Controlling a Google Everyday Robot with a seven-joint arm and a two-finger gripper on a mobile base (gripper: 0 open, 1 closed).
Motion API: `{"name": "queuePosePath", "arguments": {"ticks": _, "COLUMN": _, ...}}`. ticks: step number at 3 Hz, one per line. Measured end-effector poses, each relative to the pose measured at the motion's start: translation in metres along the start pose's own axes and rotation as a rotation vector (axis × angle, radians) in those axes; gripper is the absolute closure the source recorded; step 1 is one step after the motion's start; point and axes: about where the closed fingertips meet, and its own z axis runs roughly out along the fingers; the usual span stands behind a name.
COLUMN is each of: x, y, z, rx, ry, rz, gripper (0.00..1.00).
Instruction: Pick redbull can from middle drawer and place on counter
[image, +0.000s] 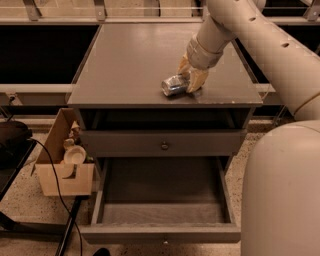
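The redbull can (173, 85) lies on its side on the counter (130, 60), near the front edge and right of the middle. My gripper (191, 76) reaches down from the upper right and is shut on the can's right end, with the can resting on the counter top. The middle drawer (160, 233) is pulled out below, and its bare floor holds nothing.
A closed drawer front with a round knob (164, 145) sits above the open drawer. A cardboard box (62, 177) holding a pale cup (75, 154) stands at the left, with a black cable (56, 187) beside it. My pale body (285, 200) fills the lower right.
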Motion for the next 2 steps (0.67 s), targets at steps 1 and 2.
{"name": "queuePosePath", "arguments": {"ticks": 1, "x": 0.0000, "y": 0.0000, "z": 0.0000, "rx": 0.000, "ry": 0.000, "rz": 0.000, "gripper": 0.82}}
{"name": "queuePosePath", "arguments": {"ticks": 2, "x": 0.0000, "y": 0.0000, "z": 0.0001, "rx": 0.000, "ry": 0.000, "rz": 0.000, "gripper": 0.57}}
